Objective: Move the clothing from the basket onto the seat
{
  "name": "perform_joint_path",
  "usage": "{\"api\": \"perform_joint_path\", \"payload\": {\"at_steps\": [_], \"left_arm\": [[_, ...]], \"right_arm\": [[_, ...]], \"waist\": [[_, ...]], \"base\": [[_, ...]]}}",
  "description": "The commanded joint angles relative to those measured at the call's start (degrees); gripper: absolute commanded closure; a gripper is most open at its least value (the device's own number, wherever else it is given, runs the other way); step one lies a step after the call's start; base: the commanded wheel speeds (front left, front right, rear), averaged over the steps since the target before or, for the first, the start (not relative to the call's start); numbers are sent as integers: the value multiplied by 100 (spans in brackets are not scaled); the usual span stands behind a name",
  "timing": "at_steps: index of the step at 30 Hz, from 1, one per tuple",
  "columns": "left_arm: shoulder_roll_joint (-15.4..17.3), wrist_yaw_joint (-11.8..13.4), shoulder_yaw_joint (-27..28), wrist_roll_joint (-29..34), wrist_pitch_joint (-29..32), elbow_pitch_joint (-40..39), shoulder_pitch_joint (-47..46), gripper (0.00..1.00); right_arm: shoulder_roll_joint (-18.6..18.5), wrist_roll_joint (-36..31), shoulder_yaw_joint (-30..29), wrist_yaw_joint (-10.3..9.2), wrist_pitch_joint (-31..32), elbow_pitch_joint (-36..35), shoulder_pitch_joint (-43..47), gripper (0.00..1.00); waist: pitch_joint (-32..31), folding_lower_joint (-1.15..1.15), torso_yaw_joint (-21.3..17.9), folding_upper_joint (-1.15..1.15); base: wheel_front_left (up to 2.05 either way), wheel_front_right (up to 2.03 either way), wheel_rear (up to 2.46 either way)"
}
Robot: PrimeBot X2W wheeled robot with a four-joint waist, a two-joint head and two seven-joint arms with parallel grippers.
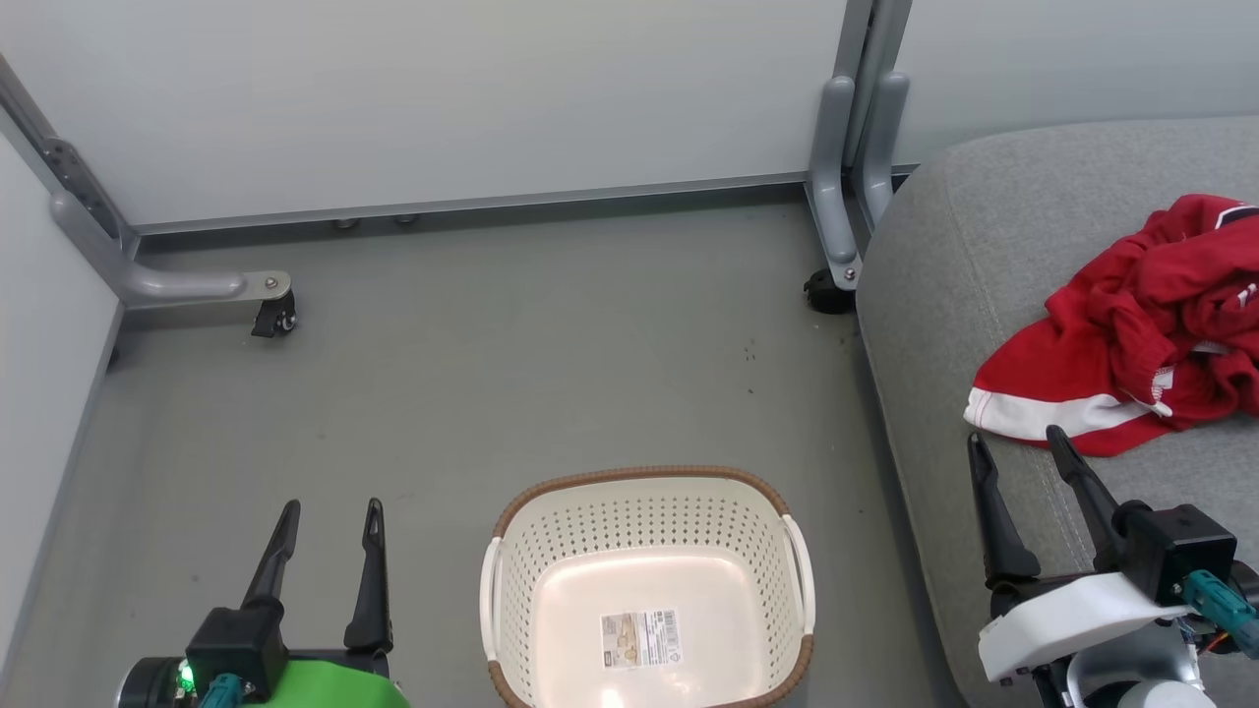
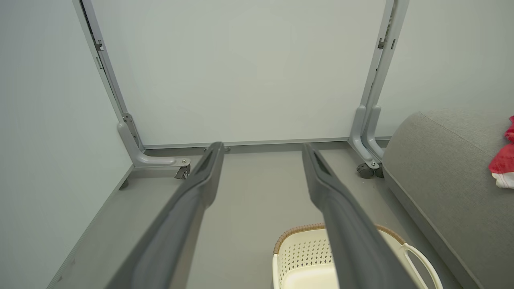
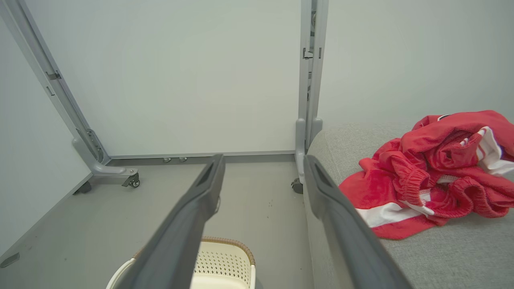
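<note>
Red shiny clothing (image 1: pixel 1131 344), white-banded, lies crumpled on the grey seat (image 1: pixel 944 295).

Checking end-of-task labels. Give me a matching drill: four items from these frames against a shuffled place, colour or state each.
1. clothing
2. basket
3. seat
4. left tool

a. cream, standing on the floor
b. red, heaped on the seat
c. open, holding nothing
d. grey, right of the basket

Pairs: 1-b, 2-a, 3-d, 4-c

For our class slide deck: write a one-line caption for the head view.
Red clothing on the seat, basket empty, left end effector and right end effector open.
</note>
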Motion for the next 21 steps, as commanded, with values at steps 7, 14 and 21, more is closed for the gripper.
{"api": "perform_joint_path", "payload": {"at_steps": [7, 14, 21], "left_arm": [[-114, -134, 119, 189, -1, 139, 128, 0], [-187, -245, 254, 267, -2, 254, 136, 0], [-260, -317, 344, 364, -2, 303, 134, 0]], "right_arm": [[-14, 39, 8, -2, 19, -47, 118, 0], [-13, 62, 32, -2, 18, -17, 142, 0], [-13, 66, 33, -2, 23, -22, 150, 0]], "waist": [[-38, 0, -22, 0], [-53, 0, -19, 0], [-53, 0, -15, 0]], "base": [[0, 0, 0], [0, 0, 0], [0, 0, 0]]}}
